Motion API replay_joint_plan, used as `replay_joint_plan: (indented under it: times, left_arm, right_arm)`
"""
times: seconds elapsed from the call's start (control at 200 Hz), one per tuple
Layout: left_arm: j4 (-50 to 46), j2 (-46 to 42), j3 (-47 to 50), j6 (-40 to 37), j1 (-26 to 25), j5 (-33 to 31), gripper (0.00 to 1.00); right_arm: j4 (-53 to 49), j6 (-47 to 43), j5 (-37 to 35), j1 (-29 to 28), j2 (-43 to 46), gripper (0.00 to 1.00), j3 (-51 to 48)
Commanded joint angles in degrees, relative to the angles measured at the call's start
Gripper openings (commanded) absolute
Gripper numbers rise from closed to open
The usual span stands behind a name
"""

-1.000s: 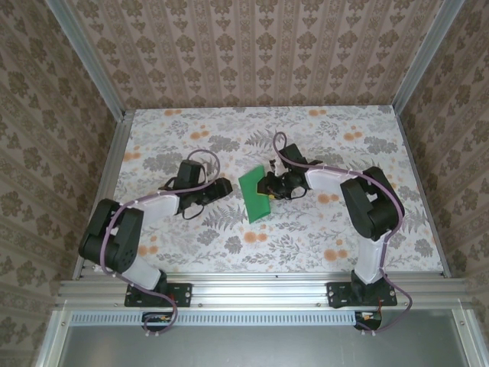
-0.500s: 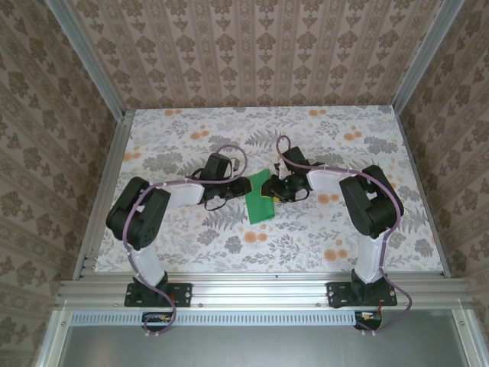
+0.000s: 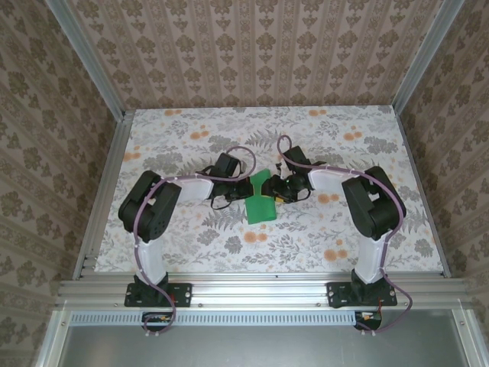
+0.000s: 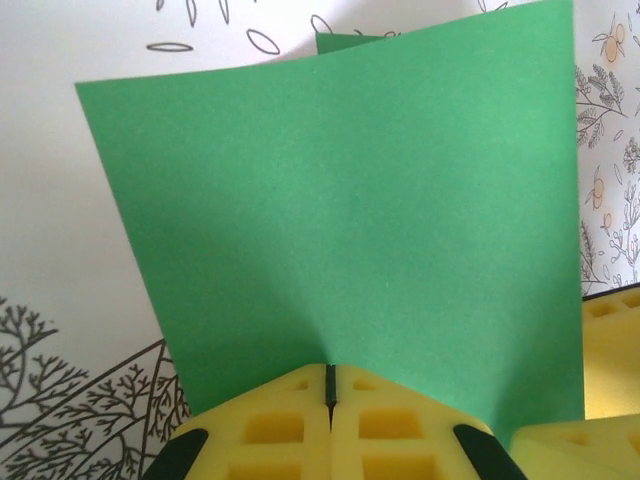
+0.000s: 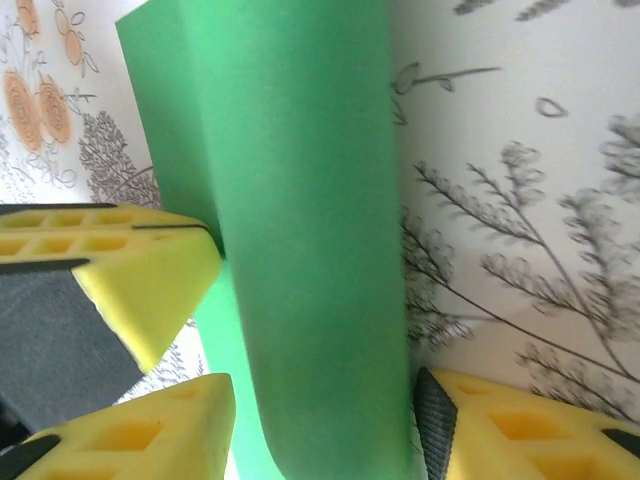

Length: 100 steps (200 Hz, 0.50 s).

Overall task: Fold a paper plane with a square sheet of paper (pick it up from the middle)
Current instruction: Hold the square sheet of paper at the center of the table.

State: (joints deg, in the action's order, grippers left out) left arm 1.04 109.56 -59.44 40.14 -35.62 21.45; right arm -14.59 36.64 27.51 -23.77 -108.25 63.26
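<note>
While the left gripper (image 4: 330,388) pinches the left edge of the square sheet of paper (image 4: 340,200), the right gripper (image 5: 325,420) stands with jaws parted around its curled right side

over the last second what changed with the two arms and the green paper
The left gripper swung in from the left to the green sheet and its jaws shut on its edge. The right gripper spread its jaws, which now stand apart on either side of the sheet. The sheet shifted a little to the right, and so did the right gripper.
</note>
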Motion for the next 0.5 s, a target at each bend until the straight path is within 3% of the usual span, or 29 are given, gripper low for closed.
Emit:
replay_joint_plan:
  times: [0.0,0.175,0.495]
  left_arm:
    - [-3.5,1.4,-1.5,-2.0,-0.4,-0.4,0.05]
    - [-3.8,2.0,-2.5,-2.3,-0.8,0.1,0.05]
    - [-3.2,1.6,-3.6,-1.8,-1.0,1.3,0.05]
  right_arm:
    - [-7.3,-3.4,-5.9,0.2,3.7,0.55,1.8]
    - [-13.9,-9.1,-13.4,-2.0,4.5,0.59,5.5]
    - [-15.9,-9.4,-15.8,-5.0,0.2,0.57,9.1]
